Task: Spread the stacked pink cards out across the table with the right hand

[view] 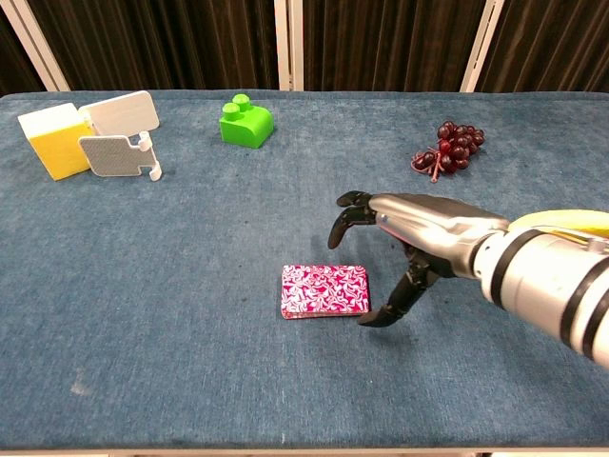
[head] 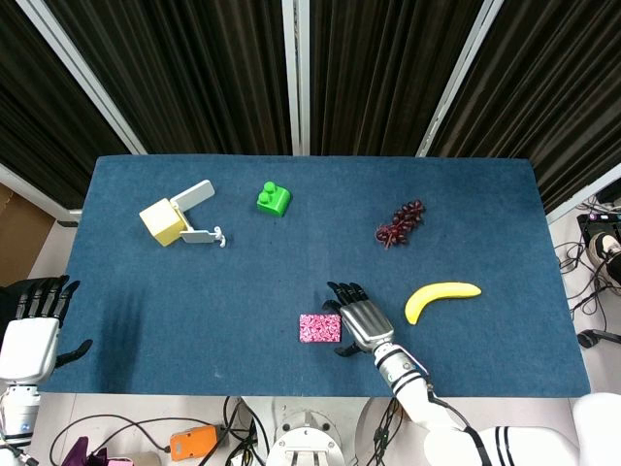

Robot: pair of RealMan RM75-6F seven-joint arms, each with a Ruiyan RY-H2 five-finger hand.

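Note:
The stack of pink patterned cards (head: 319,328) (view: 324,290) lies squared up near the table's front edge, at the middle. My right hand (head: 358,318) (view: 411,235) hovers just right of the stack, fingers spread and curved downward, the thumb tip close to the stack's right edge; it holds nothing. My left hand (head: 31,325) is off the table's left front corner, fingers apart and empty, and does not appear in the chest view.
A banana (head: 441,296) lies right of the right hand, partly hidden behind the forearm in the chest view. Dark grapes (head: 399,224) sit farther back. A green brick (head: 274,199) and a yellow block with grey flaps (head: 165,219) stand at the back left.

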